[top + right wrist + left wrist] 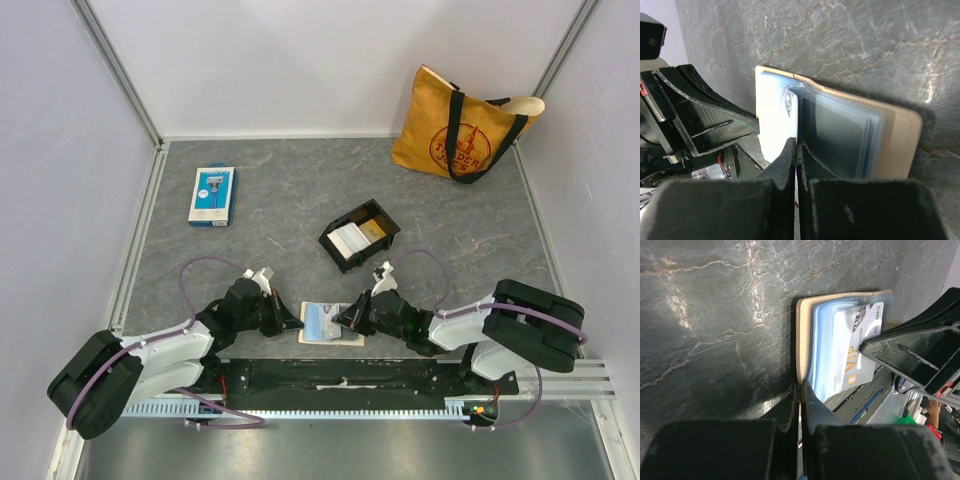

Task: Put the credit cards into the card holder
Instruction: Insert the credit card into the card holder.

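Both grippers closed at the card holder, middle of the table's near edge.

Left gripper (pixel 297 322): jaws together, tips at the left edge of the card holder (pixel 327 336). Right gripper (pixel 346 318): jaws together, tips near its middle, at the VIP card's edge. I cannot tell whether either pinches a sleeve. The holder lies open and flat, with a white VIP card (pixel 856 347) partly in a sleeve. White and gold credit cards (pixel 352 238) sit in a black tray (pixel 334 247) nearer the middle of the table (pixel 290 200).

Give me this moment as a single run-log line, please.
left gripper: shut at card holder left edge | right gripper: shut at VIP card's edge, mid-holder | holder: open, VIP card partly in sleeve | black tray: other cards
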Motion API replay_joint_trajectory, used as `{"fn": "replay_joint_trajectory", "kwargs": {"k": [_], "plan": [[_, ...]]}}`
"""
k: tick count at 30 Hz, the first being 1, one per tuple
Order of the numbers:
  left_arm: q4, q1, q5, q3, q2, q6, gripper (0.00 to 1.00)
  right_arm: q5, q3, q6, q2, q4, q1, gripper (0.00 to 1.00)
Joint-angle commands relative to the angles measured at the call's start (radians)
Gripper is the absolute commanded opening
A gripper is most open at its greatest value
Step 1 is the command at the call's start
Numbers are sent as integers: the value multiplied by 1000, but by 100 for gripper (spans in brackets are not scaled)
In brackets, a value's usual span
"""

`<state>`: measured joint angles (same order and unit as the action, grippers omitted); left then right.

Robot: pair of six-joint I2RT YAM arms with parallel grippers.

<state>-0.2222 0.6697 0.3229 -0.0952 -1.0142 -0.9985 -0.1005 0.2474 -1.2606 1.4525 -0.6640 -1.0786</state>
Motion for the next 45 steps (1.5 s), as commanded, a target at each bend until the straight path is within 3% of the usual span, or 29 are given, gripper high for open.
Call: {"fn": "replay_joint_trajectory", "kwargs": {"k": [1, 5, 9, 12, 17, 22, 28, 34, 40, 45], "plan": [[6, 2, -15, 9, 0, -22, 2, 2, 1, -42, 72, 23, -66, 1], [9, 2, -10, 11, 9, -22, 2, 15, 52, -26, 114, 35, -76, 7], [33, 2, -19, 12, 42, -28, 2, -69, 108, 32, -4, 282, -76, 25], [44, 4, -27, 18, 68, -34, 2, -146, 144, 81, -108, 455, -78, 49], [55, 1, -31, 29, 101, -37, 2, -167, 147, 95, -169, 518, -76, 59], [57, 2, -27, 37, 114, -35, 2, -111, 174, 122, -109, 466, -76, 60], [57, 2, -25, 41, 115, -32, 2, -39, 254, 170, -11, 429, -86, 53], [58, 2, -27, 41, 126, -35, 2, 12, 325, 202, 51, 397, -103, 38], [57, 1, -27, 48, 134, -40, 2, -8, 336, 216, 54, 380, -103, 15], [63, 2, -27, 51, 137, -38, 2, -189, 441, 239, 86, 704, -112, 16]]}}
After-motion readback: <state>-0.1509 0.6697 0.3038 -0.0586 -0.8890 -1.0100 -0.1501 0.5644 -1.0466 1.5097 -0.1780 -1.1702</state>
